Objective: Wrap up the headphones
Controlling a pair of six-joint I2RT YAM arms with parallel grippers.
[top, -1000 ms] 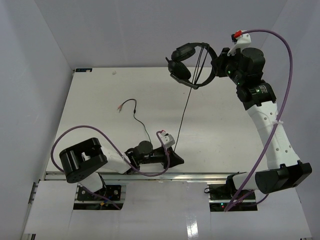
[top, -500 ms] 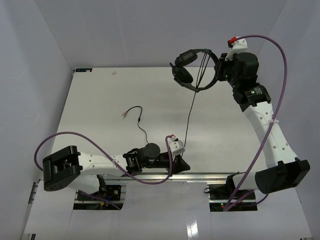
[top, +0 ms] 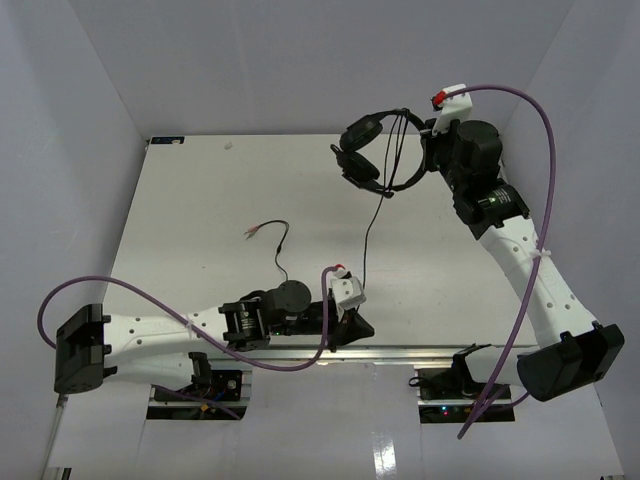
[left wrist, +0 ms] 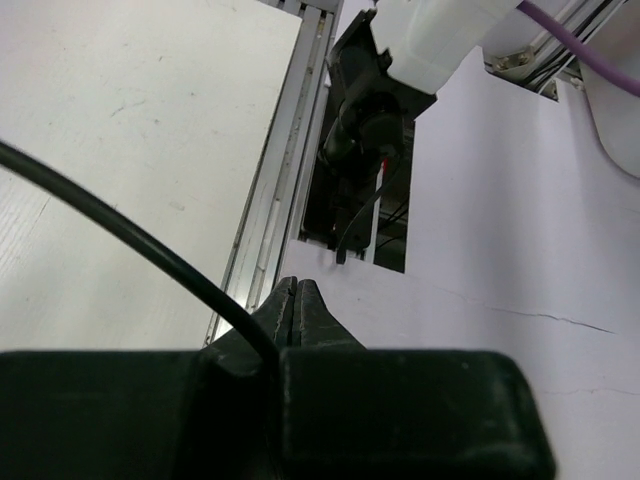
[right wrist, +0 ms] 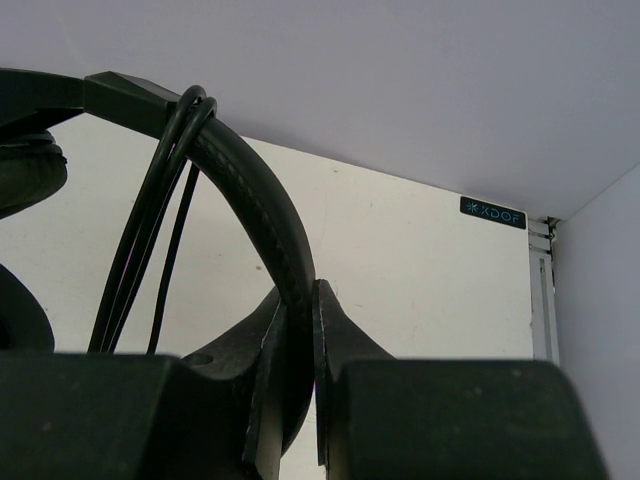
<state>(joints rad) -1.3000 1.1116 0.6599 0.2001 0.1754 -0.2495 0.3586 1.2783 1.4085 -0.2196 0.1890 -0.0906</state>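
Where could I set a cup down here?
Bare: the far-left of the table beyond the plugs, and the patch between the cord and the right arm. Crowded: the near edge, where the left arm lies.

White arms [top: 527, 268], purple cables [top: 100, 279].

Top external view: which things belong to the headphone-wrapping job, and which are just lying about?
Part of the job:
- headphones, clamped in the right gripper
- cord, pinched by the left gripper
- plugs, resting on the table

Just there:
- purple arm cables
- metal rail at the table's near edge
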